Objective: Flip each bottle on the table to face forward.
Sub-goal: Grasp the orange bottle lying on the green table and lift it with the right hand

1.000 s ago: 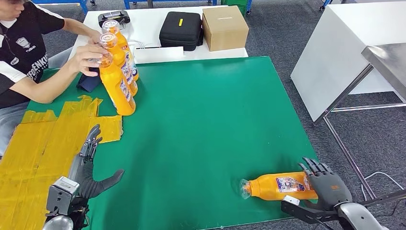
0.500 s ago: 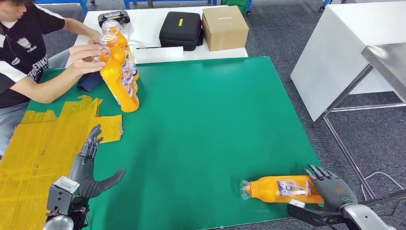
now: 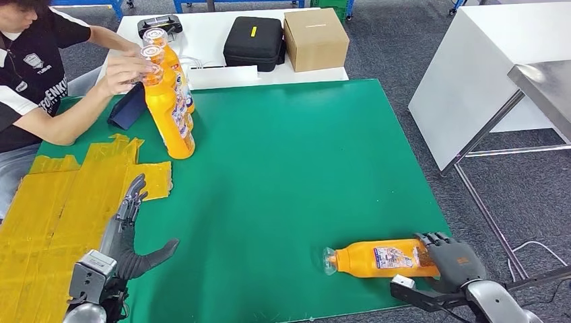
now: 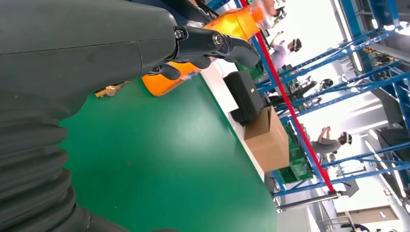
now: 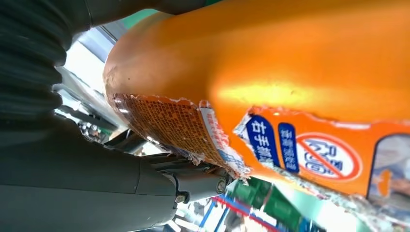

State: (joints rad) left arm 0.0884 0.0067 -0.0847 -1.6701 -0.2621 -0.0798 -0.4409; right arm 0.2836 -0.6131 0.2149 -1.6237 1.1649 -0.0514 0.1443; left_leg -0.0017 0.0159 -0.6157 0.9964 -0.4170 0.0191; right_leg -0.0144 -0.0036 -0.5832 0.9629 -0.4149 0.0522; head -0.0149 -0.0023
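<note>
The right hand (image 3: 450, 259) now wraps the lying bottle (image 3: 377, 260), which has slid left. The flip can start. The left hand (image 3: 131, 252) rests open, holding nothing.

orange bottle (image 3: 380, 259) lying sideways near front edge; standing bottles (image 3: 170, 114) far-left

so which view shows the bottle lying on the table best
The head view: the lying bottle shows whole, cap to base, with the right hand at its base. The right wrist view gives a close-up of its torn label; the left wrist view shows other bottles instead.
</note>
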